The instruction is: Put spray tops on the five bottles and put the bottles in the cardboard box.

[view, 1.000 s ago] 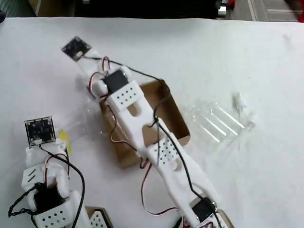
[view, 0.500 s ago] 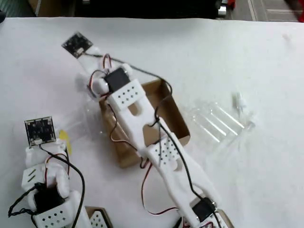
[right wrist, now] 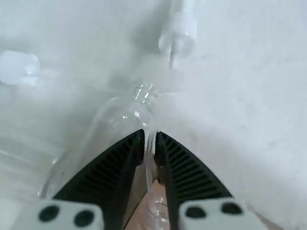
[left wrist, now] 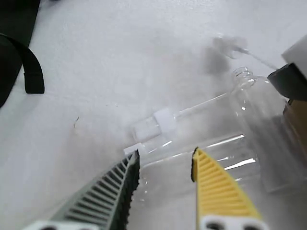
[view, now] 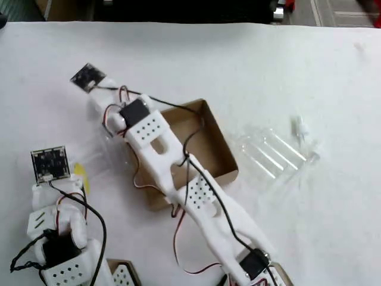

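My right gripper (right wrist: 149, 136) is shut on a spray top whose thin tube (right wrist: 149, 143) sticks out past the fingertips. The tube runs past the open neck of a clear bottle (right wrist: 120, 120) lying on the table. The spray top's head hangs just past that neck. The right arm (view: 149, 128) stretches across the cardboard box (view: 223, 152) to its far left side. My left gripper (left wrist: 165, 155) is open above clear bottles (left wrist: 201, 153) lying side by side. One of these wears a white top (left wrist: 160, 119); an open-necked bottle (left wrist: 244, 76) lies beyond.
Several more clear bottles (view: 274, 155) lie right of the box, with a loose spray top (view: 300, 128) beside them. The left arm (view: 50, 202) sits at the near left corner. Another white top (right wrist: 17, 67) lies off to one side of the right gripper.
The right arm's wrist has swung left and slightly nearer, away from the box's far corner. The left arm has stayed still.
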Motion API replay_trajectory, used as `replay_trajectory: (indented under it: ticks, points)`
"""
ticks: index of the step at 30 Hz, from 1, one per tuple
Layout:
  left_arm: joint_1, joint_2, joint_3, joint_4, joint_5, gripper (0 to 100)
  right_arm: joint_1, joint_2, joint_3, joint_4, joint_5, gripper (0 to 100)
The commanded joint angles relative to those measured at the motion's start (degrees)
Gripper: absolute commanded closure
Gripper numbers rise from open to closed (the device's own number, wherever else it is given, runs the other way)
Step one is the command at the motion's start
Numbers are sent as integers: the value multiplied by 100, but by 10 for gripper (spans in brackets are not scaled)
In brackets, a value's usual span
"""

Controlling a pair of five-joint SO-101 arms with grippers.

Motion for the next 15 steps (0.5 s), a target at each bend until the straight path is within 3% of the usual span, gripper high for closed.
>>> replay_trajectory:
  ticks: [1, 15]
  points:
    - [40, -57, -44, 0, -44, 831, -321, -295, -211, 22, 501, 981]
    - [31, -57, -53, -9, -44, 831, -954, -1138, -176, 1200, 765, 981]
